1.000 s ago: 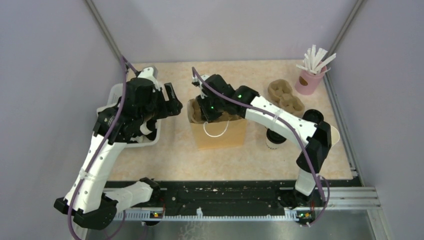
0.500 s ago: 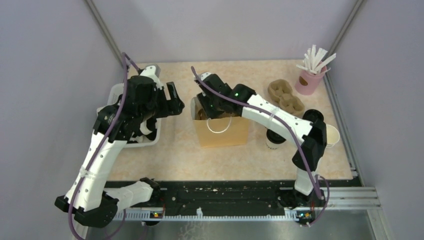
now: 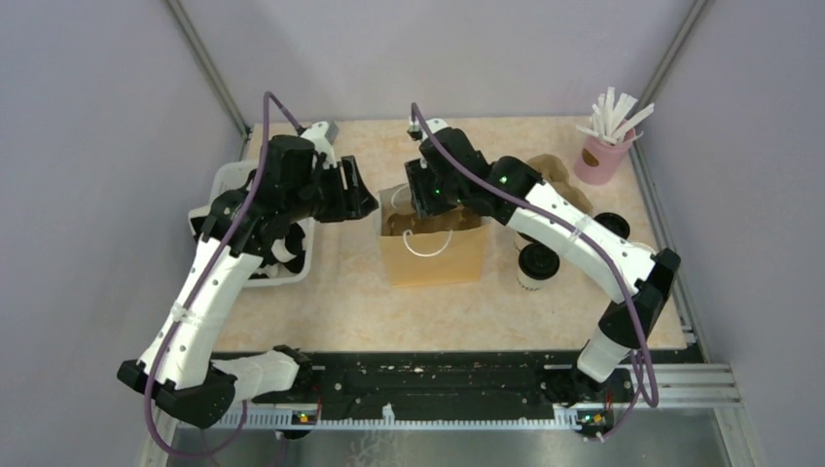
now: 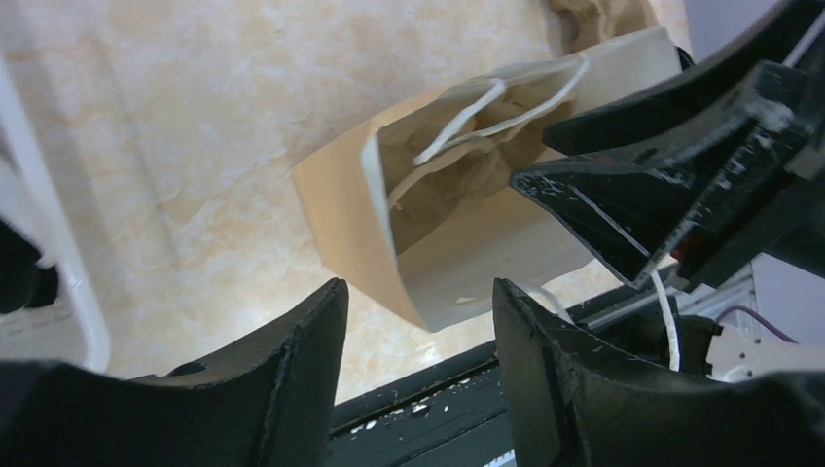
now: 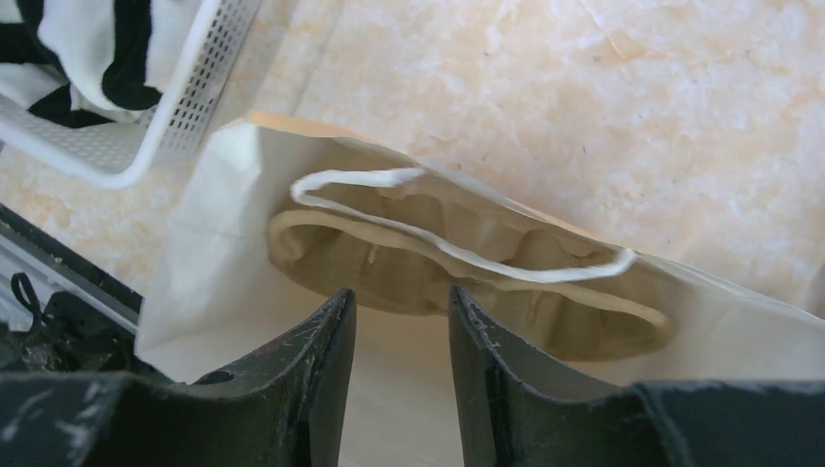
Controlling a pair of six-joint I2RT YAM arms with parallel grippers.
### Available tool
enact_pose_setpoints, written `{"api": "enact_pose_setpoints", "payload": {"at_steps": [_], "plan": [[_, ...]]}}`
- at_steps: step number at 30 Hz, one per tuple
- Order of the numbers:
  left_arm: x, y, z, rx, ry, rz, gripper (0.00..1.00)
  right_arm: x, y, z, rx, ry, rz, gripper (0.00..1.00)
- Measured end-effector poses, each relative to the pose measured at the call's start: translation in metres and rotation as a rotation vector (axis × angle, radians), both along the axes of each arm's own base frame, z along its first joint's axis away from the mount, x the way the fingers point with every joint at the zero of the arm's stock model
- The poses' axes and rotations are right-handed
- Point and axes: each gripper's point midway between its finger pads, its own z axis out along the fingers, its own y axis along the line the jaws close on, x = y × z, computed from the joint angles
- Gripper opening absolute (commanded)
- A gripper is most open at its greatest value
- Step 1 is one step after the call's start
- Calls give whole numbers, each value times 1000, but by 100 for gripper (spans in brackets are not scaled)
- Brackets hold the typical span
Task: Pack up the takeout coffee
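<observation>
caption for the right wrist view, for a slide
Right gripper, jaws apart, over the open brown paper bag with a pulp cup carrier inside.

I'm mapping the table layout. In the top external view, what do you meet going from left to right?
White basket → left gripper → brown paper bag → black-lidded coffee cup → pink cup of straws.

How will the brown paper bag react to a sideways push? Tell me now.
Probably floppy: the brown paper bag has thin walls bowing at the mouth. Likely light, so it may slide or tip on the smooth table, with only a pulp tray visible inside.
</observation>
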Motion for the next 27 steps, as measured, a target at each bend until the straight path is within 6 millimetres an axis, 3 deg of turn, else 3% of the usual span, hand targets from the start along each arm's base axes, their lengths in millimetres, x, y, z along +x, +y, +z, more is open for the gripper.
{"api": "enact_pose_setpoints", "payload": {"at_steps": [6, 10, 13, 27], "plan": [[15, -38, 4, -97, -1, -126, 59, 12, -23, -19, 51, 50, -70, 44], [31, -53, -6, -98, 17, -171, 60, 13, -29, -32, 58, 86, -91, 44], [42, -58, -18, -71, 31, -185, 61, 12, -26, -32, 72, 90, -80, 44], [61, -65, -33, -34, 2, -210, 60, 10, -20, -23, 113, 80, -50, 44]]}}
